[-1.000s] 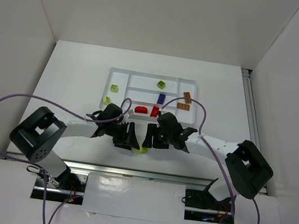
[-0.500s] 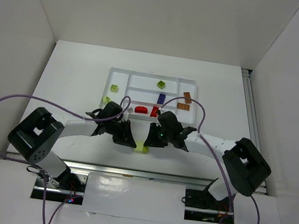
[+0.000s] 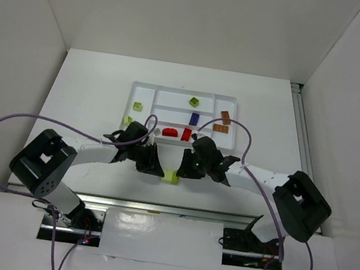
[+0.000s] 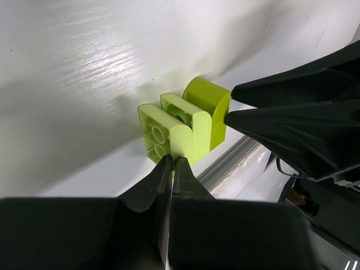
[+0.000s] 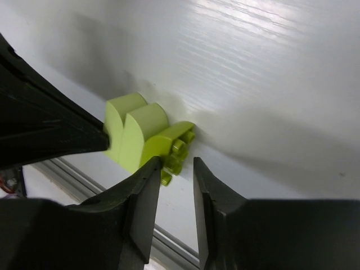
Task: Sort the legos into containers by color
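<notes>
Three joined legos (image 3: 170, 177), two pale yellow-green ones (image 4: 169, 132) stuck to a darker lime one (image 4: 208, 107), lie on the table near its front edge. My left gripper (image 3: 159, 170) comes in from the left. Its jaws (image 4: 171, 160) are shut on the thin edge of a pale lego. My right gripper (image 3: 183, 172) meets it from the right, partly open round the lime lego's studded end (image 5: 177, 149). The containers are compartments of a white tray (image 3: 134, 93) behind both grippers. They hold lime (image 3: 194, 101), red (image 3: 170, 132) and brown (image 3: 225, 117) legos.
A dark blue brick (image 3: 194, 118) lies in the tray's middle. Another lime brick (image 3: 128, 120) sits at the tray's left edge. A metal rail (image 3: 168, 208) runs along the table's front edge just below the joined legos. White walls enclose the table.
A second ago both grippers stood open on either side of the joined legos. The left one has since closed on them, and the right one is now partly open.
</notes>
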Tool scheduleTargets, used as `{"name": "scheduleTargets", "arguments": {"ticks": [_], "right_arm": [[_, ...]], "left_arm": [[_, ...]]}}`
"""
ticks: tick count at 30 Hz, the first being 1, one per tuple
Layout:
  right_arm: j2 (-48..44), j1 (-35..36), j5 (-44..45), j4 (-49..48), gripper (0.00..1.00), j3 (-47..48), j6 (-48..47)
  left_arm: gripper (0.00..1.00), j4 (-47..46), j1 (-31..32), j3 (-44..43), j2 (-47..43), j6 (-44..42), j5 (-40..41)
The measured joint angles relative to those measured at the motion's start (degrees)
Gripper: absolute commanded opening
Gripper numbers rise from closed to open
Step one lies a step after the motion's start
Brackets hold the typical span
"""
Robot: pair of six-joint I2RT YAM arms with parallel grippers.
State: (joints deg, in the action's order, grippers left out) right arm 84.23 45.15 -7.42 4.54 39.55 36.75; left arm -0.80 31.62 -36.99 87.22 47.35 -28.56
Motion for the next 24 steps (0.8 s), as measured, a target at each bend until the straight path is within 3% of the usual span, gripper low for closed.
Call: {"name": "scheduleTargets", "arguments": {"ticks": [2, 4, 5, 8, 12, 24], "right_arm": [[-1.11, 0.0, 0.57, 1.07, 0.5, -0.55, -0.09], [-2.19, 0.0, 1.22, 2.43, 0.56, -0.57, -0.31], [-2.91, 0.0, 1.64, 3.1, 0.65, -0.57, -0.42], [-5.62, 0.0, 2.99, 5.64, 0.72, -0.39, -0.76], [-7.8, 0.33, 4.07, 8.0, 0.93, 0.57, -3.32], [-2.12, 10.1, 12.5, 15.54, 0.98, 5.57, -10.23]], "left_arm": [[0.0, 0.13, 0.02, -0.04, -0.09, -0.28, 0.02], [0.0, 1.25, 0.04, -0.61, -0.33, -0.63, 0.28], [0.0, 2.03, 0.07, -0.98, -0.55, -0.79, 0.68], [0.0, 4.31, 0.11, -2.05, -1.57, -1.16, 1.64], [0.0, 7.61, 0.11, -3.91, -4.15, -2.4, 3.34], [0.0, 14.53, 0.13, -11.78, -4.28, -6.47, 7.37]]}}
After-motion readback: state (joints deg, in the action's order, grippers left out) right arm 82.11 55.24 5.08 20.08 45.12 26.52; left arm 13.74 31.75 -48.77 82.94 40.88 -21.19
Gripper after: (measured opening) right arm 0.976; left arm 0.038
